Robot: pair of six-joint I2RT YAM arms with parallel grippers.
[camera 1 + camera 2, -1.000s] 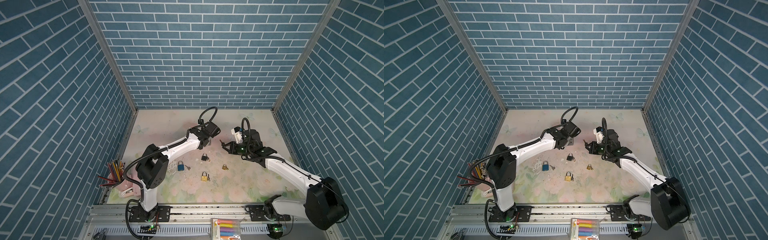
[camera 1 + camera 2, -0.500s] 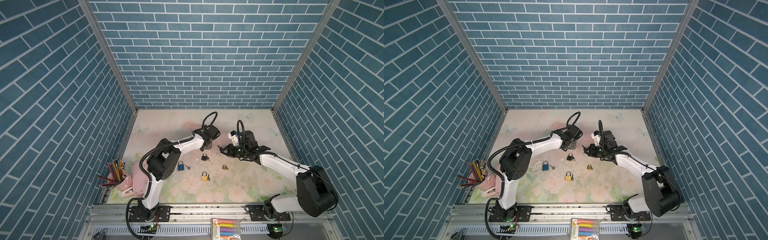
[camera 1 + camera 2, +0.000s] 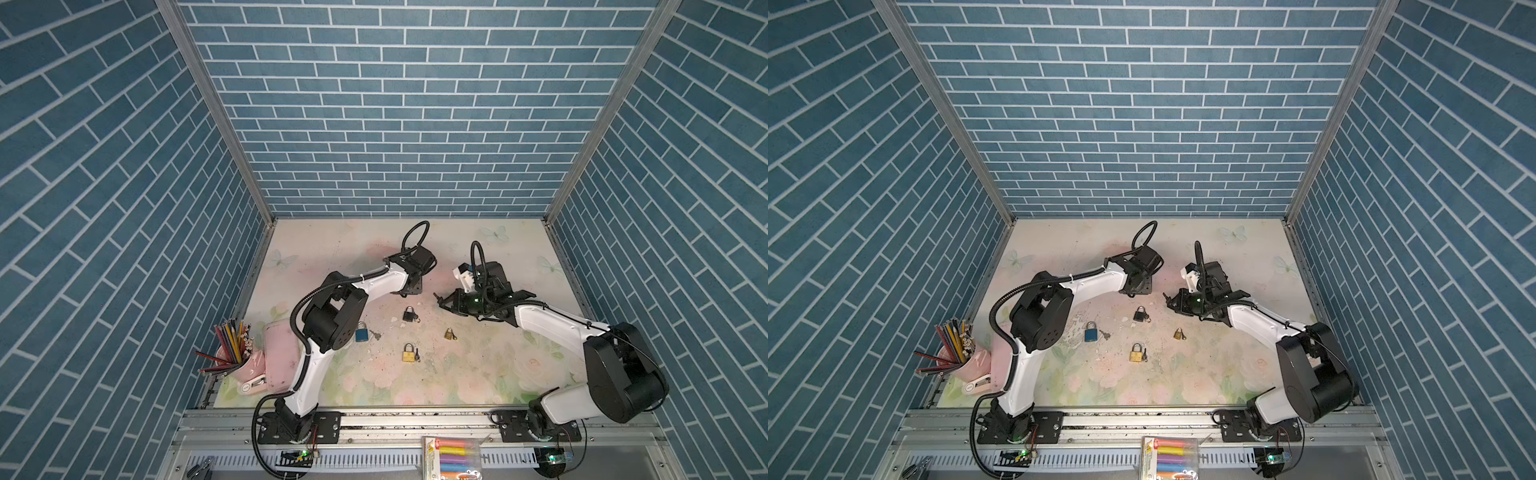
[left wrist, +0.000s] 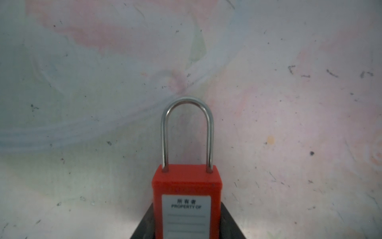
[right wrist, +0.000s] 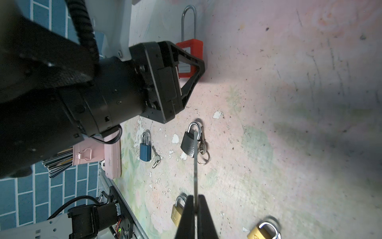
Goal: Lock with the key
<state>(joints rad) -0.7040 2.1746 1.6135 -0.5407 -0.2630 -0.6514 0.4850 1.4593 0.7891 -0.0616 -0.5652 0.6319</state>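
In both top views: left hand (image 3: 410, 291) low over table (image 3: 332, 249), mid-table toward far edge; right hand (image 3: 440, 297) close beside, pointing at it.
Left wrist: left hand partly open, gripping red padlock (image 4: 187, 186) by body; both shackle legs in body.
Right wrist: right hand pinched tight on key (image 5: 195, 161), blade sticking out front.

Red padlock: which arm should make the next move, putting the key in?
Right. Its jaws are shut on the key, blade pointing toward the red padlock; the left jaws are occupied, clamping that padlock's body.
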